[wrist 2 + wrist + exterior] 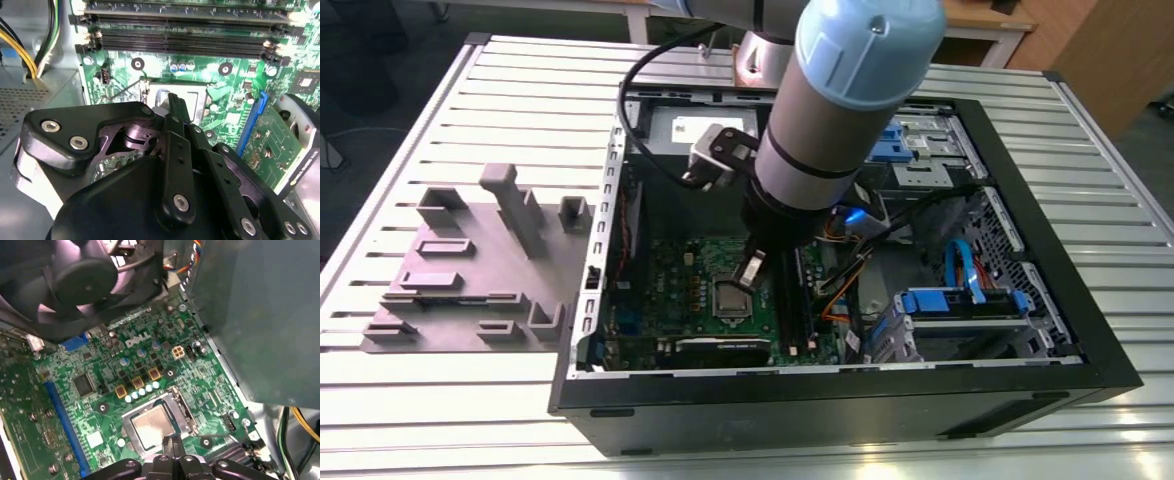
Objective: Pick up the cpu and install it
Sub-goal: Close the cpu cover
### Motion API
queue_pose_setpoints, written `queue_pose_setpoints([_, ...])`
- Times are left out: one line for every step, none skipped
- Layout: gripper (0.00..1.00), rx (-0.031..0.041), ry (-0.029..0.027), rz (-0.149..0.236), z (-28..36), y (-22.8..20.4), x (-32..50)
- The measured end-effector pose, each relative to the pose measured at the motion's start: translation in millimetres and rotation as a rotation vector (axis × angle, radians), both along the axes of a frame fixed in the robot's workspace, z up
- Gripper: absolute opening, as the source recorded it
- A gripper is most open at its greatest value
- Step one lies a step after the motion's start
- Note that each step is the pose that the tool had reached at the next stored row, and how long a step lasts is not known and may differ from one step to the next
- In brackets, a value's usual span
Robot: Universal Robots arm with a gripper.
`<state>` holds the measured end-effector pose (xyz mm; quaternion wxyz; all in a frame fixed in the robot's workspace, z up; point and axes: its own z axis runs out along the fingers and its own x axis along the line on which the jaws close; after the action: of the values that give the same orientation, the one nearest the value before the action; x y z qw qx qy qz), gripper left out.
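The cpu (151,426), a small square chip with a silvery top, lies flat inside the metal socket frame (184,410) on the green motherboard (100,365). In the exterior view the cpu (728,298) sits in the middle of the board inside the open computer case (854,400). My gripper (175,441) hangs just above the cpu's edge with its black fingers (177,106) drawn together and nothing between them. The arm reaches down into the case, and the gripper (750,272) is right over the socket.
Long black memory slots (180,45) run beside the socket. A grey power-supply box (260,315) and a black fan (85,280) stand close by. Cables and blue drive brackets (961,300) are at the exterior view's right. A grey fixture plate (467,270) lies at its left.
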<state>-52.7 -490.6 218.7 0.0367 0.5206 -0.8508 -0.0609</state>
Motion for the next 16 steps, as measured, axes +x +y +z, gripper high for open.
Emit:
queue_pose_setpoints([0.10, 0.0004, -0.0031, 0.000, 0.1, 0.0, -2.0])
queue_pose_setpoints([0.10, 0.0006, -0.0053, 0.000, 0.1, 0.0, -3.4])
queue_pose_setpoints([0.10, 0.0007, -0.0055, 0.000, 0.0, 0.0, -3.6])
queue_pose_setpoints([0.10, 0.0010, -0.0057, 0.000, 0.0, 0.0, -3.8])
queue_pose_setpoints([0.10, 0.0011, -0.0060, 0.000, 0.0, -0.1, -4.3])
queue_pose_setpoints([0.10, 0.0016, -0.0071, 0.000, 0.0, -0.3, -5.3])
queue_pose_setpoints([0.10, 0.0021, -0.0092, 0.000, 0.0, -0.4, -6.8])
queue_pose_setpoints([0.10, 0.0026, -0.0120, 0.000, 0.0, -0.4, -8.7])
queue_pose_setpoints([0.10, 0.0034, -0.0154, 0.000, 0.0, -0.5, -11.1])
queue_pose_setpoints([0.10, 0.0039, -0.0188, 0.000, 0.0, -0.5, -13.5])
queue_pose_setpoints([0.10, 0.0045, -0.0212, 0.000, 0.0, -0.6, -15.5])
queue_pose_setpoints([0.10, 0.0048, -0.0227, 0.000, 0.0, -0.6, -16.8])
queue_pose_setpoints([0.10, 0.0048, -0.0228, 0.000, 0.0, -0.6, -17.0])
queue_pose_setpoints([0.10, 0.0047, -0.0228, 0.000, 0.5, -0.6, -17.0])
queue_pose_setpoints([0.10, 0.0048, -0.0229, 0.000, 1.9, -0.7, -17.0])
queue_pose_setpoints([0.10, 0.0049, -0.0229, 0.000, 4.0, -0.6, -17.0])
